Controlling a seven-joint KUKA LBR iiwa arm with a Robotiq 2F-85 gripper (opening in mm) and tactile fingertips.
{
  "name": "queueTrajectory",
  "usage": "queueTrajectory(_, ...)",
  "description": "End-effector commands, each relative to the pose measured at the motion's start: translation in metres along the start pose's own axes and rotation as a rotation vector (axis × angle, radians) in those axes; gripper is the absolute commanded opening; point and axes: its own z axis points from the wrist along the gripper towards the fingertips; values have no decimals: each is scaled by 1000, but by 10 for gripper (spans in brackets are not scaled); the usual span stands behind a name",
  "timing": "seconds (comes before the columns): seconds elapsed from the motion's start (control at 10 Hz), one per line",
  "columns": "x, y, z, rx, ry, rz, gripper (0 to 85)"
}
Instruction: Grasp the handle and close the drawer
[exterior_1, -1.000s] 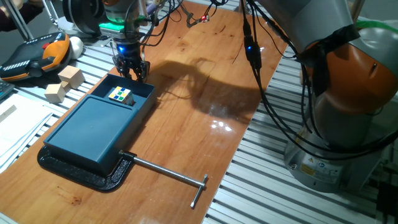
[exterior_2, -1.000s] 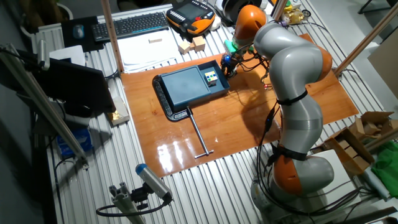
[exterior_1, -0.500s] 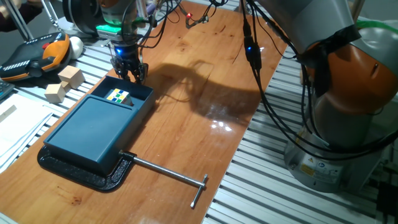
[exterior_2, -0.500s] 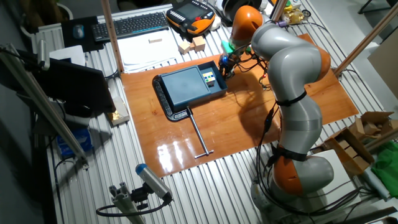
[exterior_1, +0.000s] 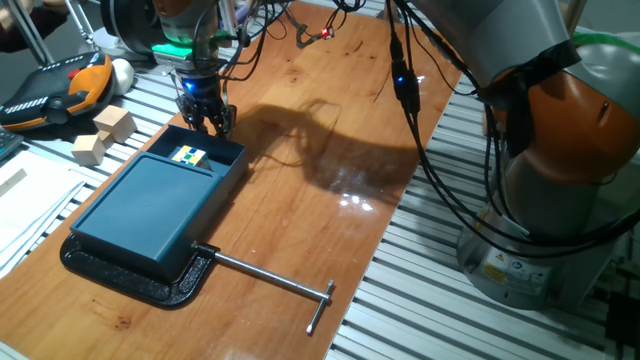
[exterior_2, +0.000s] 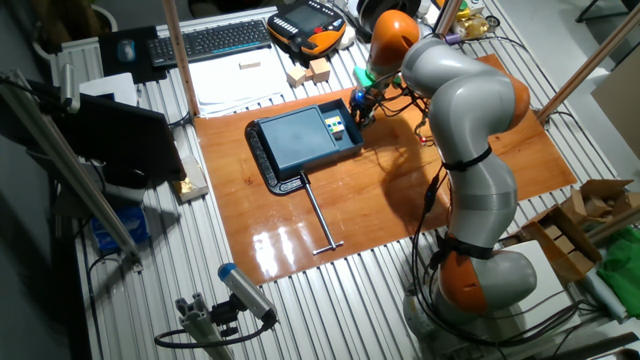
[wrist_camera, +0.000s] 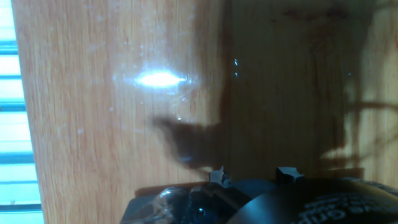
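Teal drawer (exterior_1: 215, 157) sat partly open at upper left, its handle (exterior_1: 213, 136) between my fingertips (exterior_1: 208, 122); whether my fingers clenched it I could not tell. I judged an off-centre push might jam it or slip off the thin rim

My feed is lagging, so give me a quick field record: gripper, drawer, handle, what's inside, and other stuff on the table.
gripper: at the drawer's outer end, just above the rim; open or shut unclear
drawer: still partly open
handle: between the fingertips; contact unclear
box: teal, on a black base plate
contents: one small multicoloured block
other: metal rod on the wooden table
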Motion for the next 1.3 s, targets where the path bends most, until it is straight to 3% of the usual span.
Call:
queueTrajectory(0.0, 1, 0, 0, -1, -1, -2, 7)
queueTrajectory(1.2, 17, -1, 4, 4, -4, -16, 7)
